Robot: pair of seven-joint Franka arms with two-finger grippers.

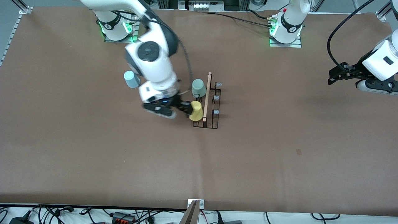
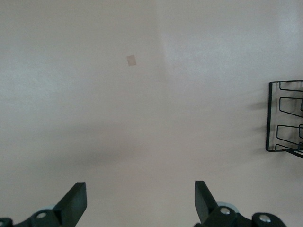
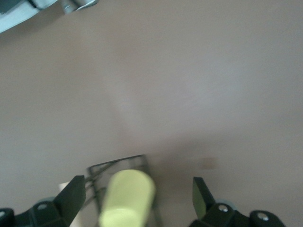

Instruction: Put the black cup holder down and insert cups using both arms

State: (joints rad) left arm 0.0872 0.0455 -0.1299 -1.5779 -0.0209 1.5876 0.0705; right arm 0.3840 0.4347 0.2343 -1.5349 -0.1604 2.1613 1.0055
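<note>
The black cup holder [image 1: 214,119] stands mid-table with its wooden rod handle [image 1: 207,96] on top. A grey-green cup [image 1: 198,88] sits on it on the right arm's side. A yellow cup [image 1: 196,111] sits on the same side, nearer the front camera. My right gripper [image 1: 186,109] is open at the yellow cup; in the right wrist view the cup [image 3: 128,198] lies between the spread fingers without touching them. A light blue cup [image 1: 131,79] stands on the table toward the right arm's end. My left gripper [image 1: 334,76] waits, open and empty, over the left arm's end.
Three pale blue-tipped prongs [image 1: 215,97] on the holder's left-arm side carry nothing. A small dark patch [image 1: 298,151] marks the brown table nearer the front camera; it also shows in the left wrist view [image 2: 131,60]. The holder's wire base [image 2: 284,116] shows in that view too.
</note>
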